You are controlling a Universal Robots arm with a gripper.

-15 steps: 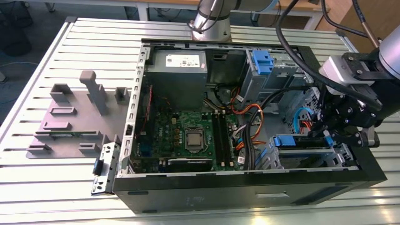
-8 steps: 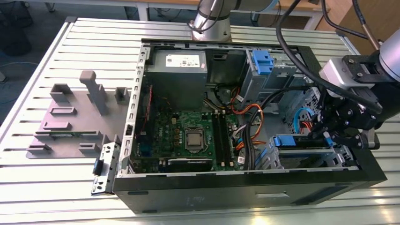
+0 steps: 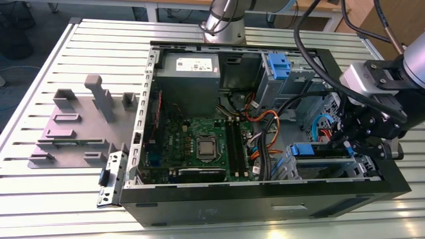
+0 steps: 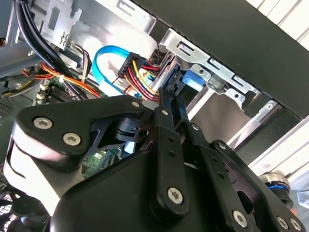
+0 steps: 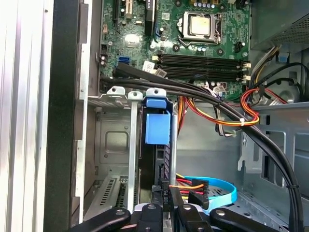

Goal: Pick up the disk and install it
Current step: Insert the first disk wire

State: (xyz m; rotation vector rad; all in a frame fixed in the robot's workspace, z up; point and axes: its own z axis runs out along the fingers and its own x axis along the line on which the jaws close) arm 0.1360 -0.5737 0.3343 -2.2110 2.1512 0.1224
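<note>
Open black PC case (image 3: 265, 199) lies on its side on a slatted metal table (image 3: 40, 199). Inside it: green motherboard (image 3: 199, 144) with filled CPU socket (image 5: 199, 25) and RAM slots (image 5: 203, 62), grey power-supply box (image 3: 188, 74) with a white sticker in the far corner, a blue caddy clip (image 3: 279, 67) in the upper drive cage, and orange, red and yellow wire bundles (image 5: 227, 113) running across the middle. The disk (image 5: 158, 128) sits on edge in the metal drive bay (image 5: 113, 145) at the case's near corner, on the exterior view's right; its blue rail tab (image 3: 304, 149) pokes out of the bay's top, and a black side is visible below the tab in the first wrist view. A light blue data cable (image 4: 104, 65) and a multicolour power plug (image 4: 137, 72) are just beside the disk's end. The gripper (image 5: 166, 200) is down in the case at that same end of the disk, fingers (image 4: 169, 104) drawn close together around or against the disk's edge; cannot tell if it actually clamps it or just touches. A grey fixture plate (image 3: 73, 134) with upright blocks sits on the table beside the case, on the exterior view's left. Sticker print on the power supply is too small to read; no readable writing elsewhere.
</note>
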